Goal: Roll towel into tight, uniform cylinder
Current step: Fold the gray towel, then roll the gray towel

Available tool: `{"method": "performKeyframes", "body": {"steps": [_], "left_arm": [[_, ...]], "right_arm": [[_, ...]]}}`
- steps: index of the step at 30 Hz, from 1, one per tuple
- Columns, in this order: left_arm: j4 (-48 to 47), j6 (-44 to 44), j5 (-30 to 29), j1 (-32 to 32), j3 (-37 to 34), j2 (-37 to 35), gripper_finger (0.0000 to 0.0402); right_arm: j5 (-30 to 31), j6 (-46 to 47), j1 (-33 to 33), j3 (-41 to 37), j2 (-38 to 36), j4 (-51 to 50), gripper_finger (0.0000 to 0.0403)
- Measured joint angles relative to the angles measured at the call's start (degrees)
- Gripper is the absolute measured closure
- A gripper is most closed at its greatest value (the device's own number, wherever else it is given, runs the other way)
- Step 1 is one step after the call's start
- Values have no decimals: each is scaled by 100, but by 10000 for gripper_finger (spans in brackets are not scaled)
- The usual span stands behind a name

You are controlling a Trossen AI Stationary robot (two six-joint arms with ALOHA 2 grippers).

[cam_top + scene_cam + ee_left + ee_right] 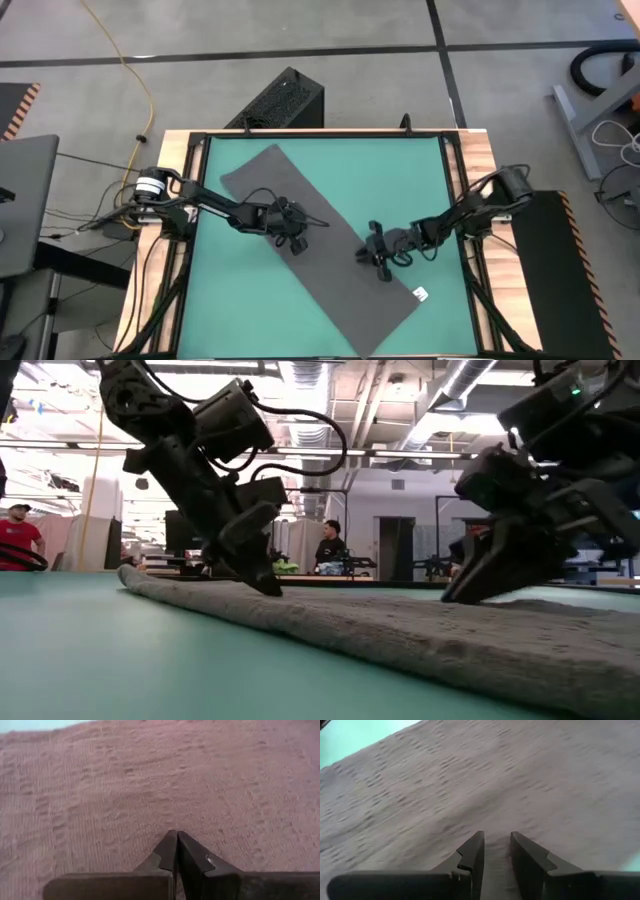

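teal matting covers the table (400,190), framed by a wooden border, with grey concrete floor around it and a black box (280,100) on the floor just beyond the far edge. across the teal surface the towel (320,250) lies spread flat as one long dark grey strip, running diagonally from the far left part of the table toward the near right corner. it is not rolled anywhere along its length, and a small white tag (420,294) shows near its near right end.

the left gripper (296,243) sits down on the towel a little toward its far left half, near one long edge. in the left wrist view its two dark fingers (170,852) are pressed together tip to tip, with the cloth's weave filling everything ahead of them; whether any fabric is pinched between them cannot be told.

the right gripper (381,262) rests on the towel's middle, apart from the left one. its fingers (472,852) stand slightly parted with a narrow gap, tips down on the cloth.

from table height both grippers touch the top of the towel (400,630), and beyond the table a person in dark clothing (329,550) and another in a red shirt (18,535) are visible in the workshop.
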Motion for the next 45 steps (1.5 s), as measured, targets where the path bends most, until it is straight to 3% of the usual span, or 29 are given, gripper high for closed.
{"method": "performKeyframes", "body": {"steps": [6, 14, 23, 27, 32, 37, 41, 45], "left_arm": [[-1079, -74, -586, -154, -17, -370, 401], [-1802, -57, -966, -152, -35, -1209, 401], [-1159, -120, -990, -571, -22, -1787, 401], [-233, -189, -1129, -1022, -22, -1738, 401], [1588, -185, -1680, -1686, -22, -1214, 401], [3266, -196, -1877, -2283, 350, -68, 401], [3131, -124, -1934, -2641, 1538, 938, 401], [1824, 72, -1917, -2818, 3052, 1824, 401]], "right_arm": [[2, 97, 398, 139, 310, 552, 283], [-3, -236, 508, 377, -168, 738, 283], [-70, -412, 577, 373, -1446, 119, 283], [-101, -335, 873, 374, -1847, -613, 283], [-55, 212, 1704, 363, -1972, -1142, 283], [1023, 598, 3070, 347, -1896, -1070, 283], [2092, 822, 4144, 351, -1665, -883, 283], [2879, 1098, 4835, 351, -1181, -768, 283]]}}
